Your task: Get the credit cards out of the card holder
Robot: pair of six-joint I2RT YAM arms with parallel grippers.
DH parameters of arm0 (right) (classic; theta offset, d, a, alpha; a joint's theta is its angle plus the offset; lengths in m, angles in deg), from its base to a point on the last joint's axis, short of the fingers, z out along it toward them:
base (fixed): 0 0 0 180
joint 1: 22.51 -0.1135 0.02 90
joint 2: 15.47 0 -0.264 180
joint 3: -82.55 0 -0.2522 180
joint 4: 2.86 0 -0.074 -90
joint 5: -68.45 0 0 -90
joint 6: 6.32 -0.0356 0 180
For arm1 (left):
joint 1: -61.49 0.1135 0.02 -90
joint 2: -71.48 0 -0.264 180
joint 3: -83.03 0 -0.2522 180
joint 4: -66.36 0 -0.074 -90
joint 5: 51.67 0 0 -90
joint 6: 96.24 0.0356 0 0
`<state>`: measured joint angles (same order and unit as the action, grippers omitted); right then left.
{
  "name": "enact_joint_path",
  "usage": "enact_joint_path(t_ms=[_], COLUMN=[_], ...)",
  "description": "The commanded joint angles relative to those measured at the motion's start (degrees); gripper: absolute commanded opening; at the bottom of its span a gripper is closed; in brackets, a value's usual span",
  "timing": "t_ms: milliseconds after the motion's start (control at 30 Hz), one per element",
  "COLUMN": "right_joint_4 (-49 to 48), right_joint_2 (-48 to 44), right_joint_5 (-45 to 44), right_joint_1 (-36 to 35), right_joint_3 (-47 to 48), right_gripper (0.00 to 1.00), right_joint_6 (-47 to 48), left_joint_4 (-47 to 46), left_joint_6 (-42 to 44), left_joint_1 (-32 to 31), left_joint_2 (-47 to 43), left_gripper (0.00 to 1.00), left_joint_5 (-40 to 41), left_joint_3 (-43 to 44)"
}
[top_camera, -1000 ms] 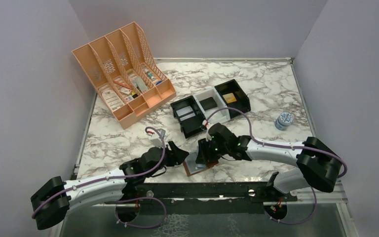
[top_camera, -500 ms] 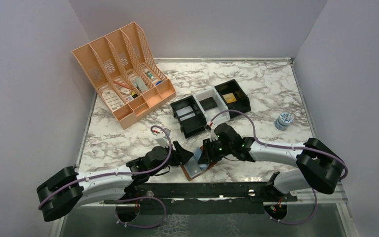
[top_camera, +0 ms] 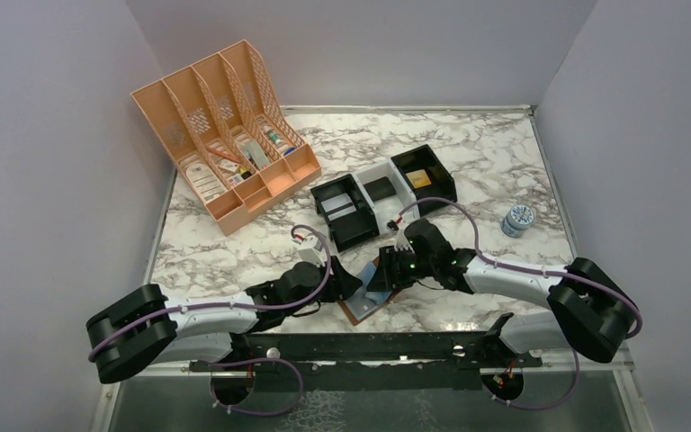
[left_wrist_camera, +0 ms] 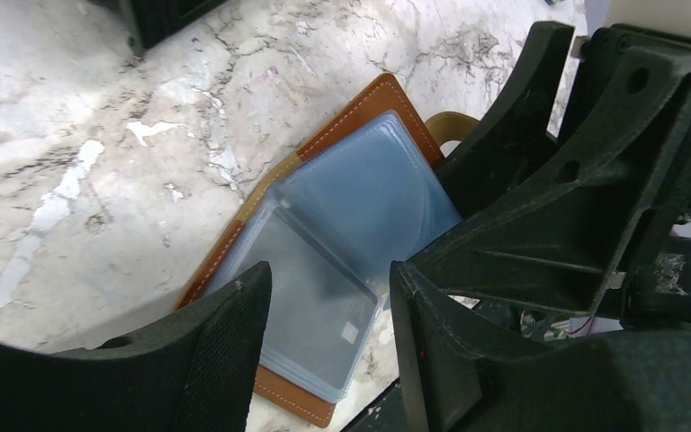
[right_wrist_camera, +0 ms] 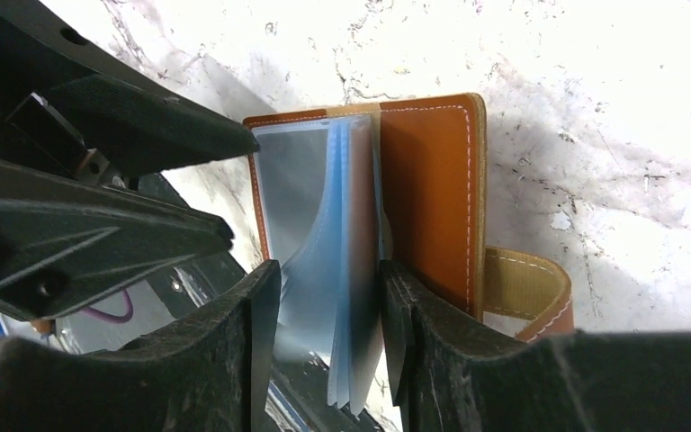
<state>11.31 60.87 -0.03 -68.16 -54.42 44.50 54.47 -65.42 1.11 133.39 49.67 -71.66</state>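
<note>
Wallet (right_wrist_camera: pixel 432 193) lies open near the table's (top_camera: pixel 468 153) front edge; right gripper (right_wrist_camera: pixel 328 337) straddles its blue sleeves (right_wrist_camera: pixel 346 270), perhaps cards too; left gripper (left_wrist_camera: pixel 328 297) hovers half-open, empty.

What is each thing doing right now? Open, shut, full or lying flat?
Card holder: spread open on the table, pale sleeves fanned up.
Snap tab: undone.
Left gripper: open above the sleeves.
Right gripper: jaws around the fanned sleeves.
Peach organizer: upright, holding items.

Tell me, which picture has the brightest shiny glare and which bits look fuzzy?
Right wrist view: marble table washes out white at upper right. Left wrist view: the black fingers up close look soft, the card holder sharper. Top view: even light, no strong glare.
</note>
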Motion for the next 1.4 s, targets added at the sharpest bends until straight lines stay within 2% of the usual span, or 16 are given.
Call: enact_joint_path(t_ms=[0,300,467,600,700,767,867,1033,1133,1267,1367], right_joint_4=[2.68,8.96,12.85,13.85,14.79,15.32,15.91,16.11,16.42,16.73,16.00], right_joint_2=[-2.42,-4.64,-4.53,-4.78,-3.69,-3.05,-2.69,-2.79,-2.39,-1.86,-2.39], right_joint_5=[-1.26,-5.06,-4.37,-2.79,-2.21,-2.92,-3.99,-4.37,-4.75,-6.54,-10.18], right_joint_1=[0.47,0.58,0.60,0.56,0.56,0.56,0.56,0.56,0.56,0.56,0.56], right_joint_3=[0.91,3.12,5.83,6.80,7.89,8.29,8.68,9.08,9.45,9.00,6.88], right_gripper=[0.46,0.48,0.49,0.54,0.54,0.50,0.38,0.32,0.19,0.05,0.01], right_joint_6=[1.73,4.70,8.11,9.41,10.56,10.98,11.15,11.27,11.65,11.07,7.81], left_joint_4=[-2.72,-3.42,-3.52,-3.66,-3.70,-3.86,-3.88,-3.88,-3.88,-3.88,-3.88], left_joint_6=[0.83,0.29,0.20,0.23,0.52,0.39,0.30,0.16,-0.02,0.02,0.23], left_joint_1=[-1.32,-2.38,-2.72,-3.07,-3.44,-3.89,-4.28,-4.48,-4.48,-4.48,-4.48], left_joint_2=[3.64,9.52,10.70,11.86,13.55,14.33,14.88,14.58,14.51,14.10,12.86], left_gripper=[0.53,0.49,0.49,0.49,0.48,0.48,0.47,0.47,0.47,0.47,0.47], left_joint_5=[-0.57,0.26,0.91,1.18,0.74,1.12,1.27,1.93,1.94,2.10,1.93], left_joint_3=[2.99,5.32,6.02,6.55,7.66,8.06,8.35,8.09,7.95,7.64,7.29])
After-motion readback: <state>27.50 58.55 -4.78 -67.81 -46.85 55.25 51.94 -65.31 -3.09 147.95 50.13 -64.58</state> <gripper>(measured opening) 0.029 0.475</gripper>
